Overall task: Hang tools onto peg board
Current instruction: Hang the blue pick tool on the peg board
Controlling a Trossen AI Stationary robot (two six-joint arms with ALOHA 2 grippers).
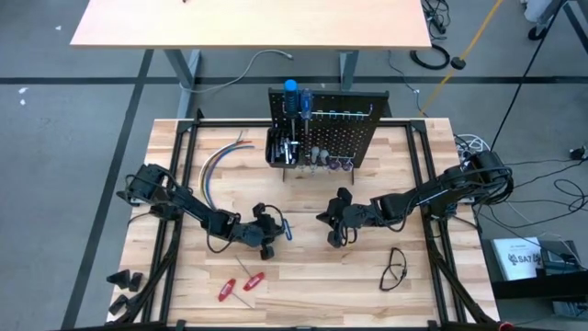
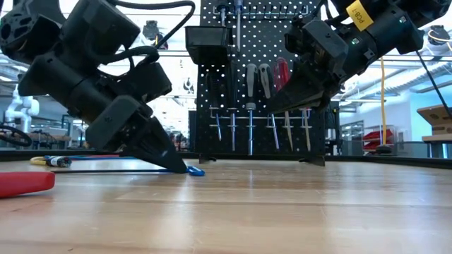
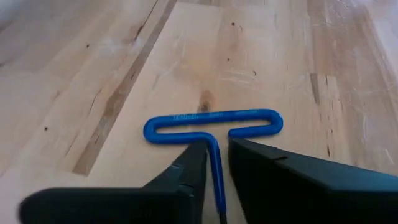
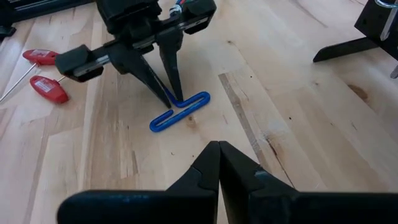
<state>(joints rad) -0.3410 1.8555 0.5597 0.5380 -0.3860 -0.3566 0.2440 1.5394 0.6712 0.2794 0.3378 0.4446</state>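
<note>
High view: one black peg board upright at the far middle of the wooden table. On the board: two blue-handled screwdrivers at its top corner, one small black bin on its front, a row of tools along its foot, too small to count. One bundle of coloured wires beside the board on the left arm's side. One blue T-handle key in front of the board, at the left gripper. Two red-handled tools nearer the table's front edge than the blue key. One pair of glasses in front of the board on the right arm's side. Right gripper also in front of the board, near the left one.

Low view: left gripper tips down at the table on the blue key. Board behind, metal shafts hanging in a row. One red handle at the edge. Bright room with shelving beyond.

Left wrist view: fingers close on both sides of the blue key's shaft, narrow gap, closing on it; firm pinch not certain. Key flat on pale planks.

Right wrist view: right gripper pressed together, holding nothing, apart from the blue key. Left gripper tips at the key. Two red handles beyond.
</note>
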